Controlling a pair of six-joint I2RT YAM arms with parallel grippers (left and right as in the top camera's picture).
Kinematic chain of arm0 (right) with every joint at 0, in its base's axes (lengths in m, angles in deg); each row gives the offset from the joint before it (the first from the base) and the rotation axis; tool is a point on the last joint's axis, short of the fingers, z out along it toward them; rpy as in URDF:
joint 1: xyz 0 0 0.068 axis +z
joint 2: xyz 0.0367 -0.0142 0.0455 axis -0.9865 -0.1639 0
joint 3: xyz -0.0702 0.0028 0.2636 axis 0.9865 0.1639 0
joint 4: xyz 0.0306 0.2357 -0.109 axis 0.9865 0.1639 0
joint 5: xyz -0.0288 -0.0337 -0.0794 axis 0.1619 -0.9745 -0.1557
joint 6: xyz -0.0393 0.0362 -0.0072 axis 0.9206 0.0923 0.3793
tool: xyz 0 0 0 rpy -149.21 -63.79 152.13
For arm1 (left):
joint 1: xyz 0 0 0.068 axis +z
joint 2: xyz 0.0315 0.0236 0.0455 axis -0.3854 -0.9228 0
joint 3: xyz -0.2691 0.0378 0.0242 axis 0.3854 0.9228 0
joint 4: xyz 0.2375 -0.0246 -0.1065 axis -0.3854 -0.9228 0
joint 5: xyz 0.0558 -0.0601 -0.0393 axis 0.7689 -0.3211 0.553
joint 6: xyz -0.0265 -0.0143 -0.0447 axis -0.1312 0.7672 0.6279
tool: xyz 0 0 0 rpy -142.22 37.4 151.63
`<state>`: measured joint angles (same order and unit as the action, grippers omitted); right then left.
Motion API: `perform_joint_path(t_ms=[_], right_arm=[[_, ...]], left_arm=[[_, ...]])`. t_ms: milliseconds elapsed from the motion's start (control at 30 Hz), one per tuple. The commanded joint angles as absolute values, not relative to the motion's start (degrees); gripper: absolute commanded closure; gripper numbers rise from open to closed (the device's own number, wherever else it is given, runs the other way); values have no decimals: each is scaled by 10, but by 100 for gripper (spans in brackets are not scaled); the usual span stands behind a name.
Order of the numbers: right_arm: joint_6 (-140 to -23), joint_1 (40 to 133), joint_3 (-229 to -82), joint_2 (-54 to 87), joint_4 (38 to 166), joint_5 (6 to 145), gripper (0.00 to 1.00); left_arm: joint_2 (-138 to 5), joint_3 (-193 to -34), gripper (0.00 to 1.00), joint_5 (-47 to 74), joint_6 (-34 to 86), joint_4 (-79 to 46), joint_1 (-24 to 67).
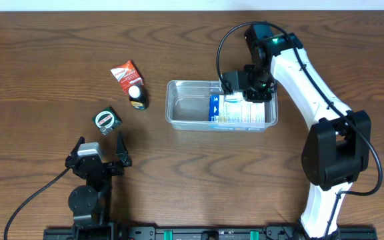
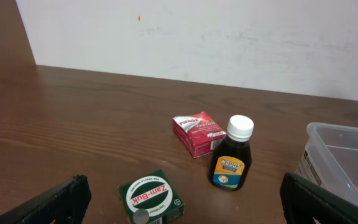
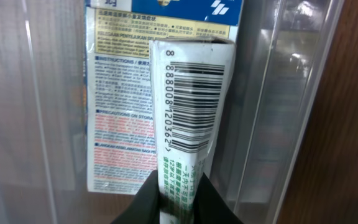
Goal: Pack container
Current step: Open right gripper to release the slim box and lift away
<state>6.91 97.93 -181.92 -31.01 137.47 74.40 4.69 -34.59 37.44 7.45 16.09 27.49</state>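
I have the right tool (image 3: 178,199) down inside the container (image 1: 185,107), over its right half, closed narrow on a barcoded carton (image 3: 194,93). The carton is held on edge, thin barcode face toward the wrist cam, fingers on the two broad faces. My read is that gripping across the thin dimension is a span these jaws manage, and edge-on it drops between the walls cleanly. A flat printed pack (image 3: 123,112) lies on the container floor directly behind the carton. I can't tell if the two touch, but the pinch is easing. The container sits mid-bench (image 1: 45,67), long side across, with its left half bare. The left tool (image 1: 100,147) is well apart from it at the near left, jaws spread full, holding nothing. It faces the unpacked items: Zam-Buk box (image 2: 151,198) just ahead, then Woods bottle (image 2: 231,158) upright beside a red carton (image 2: 197,134). They look to sit on that arm's side for easy reach. The container's left wall shows at the right edge of the left wrist view.
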Motion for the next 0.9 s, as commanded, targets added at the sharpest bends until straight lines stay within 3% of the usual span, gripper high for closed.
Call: perform_joint_path(t_ms=[0,867], right_arm=[[84,975,-1806,-310,1363,747,84],[65,971,-1781,-310,1301,748,82]], left_arm=[[50,-337,2,375,69,139,277],[50,-337,2,375,69,139,277]])
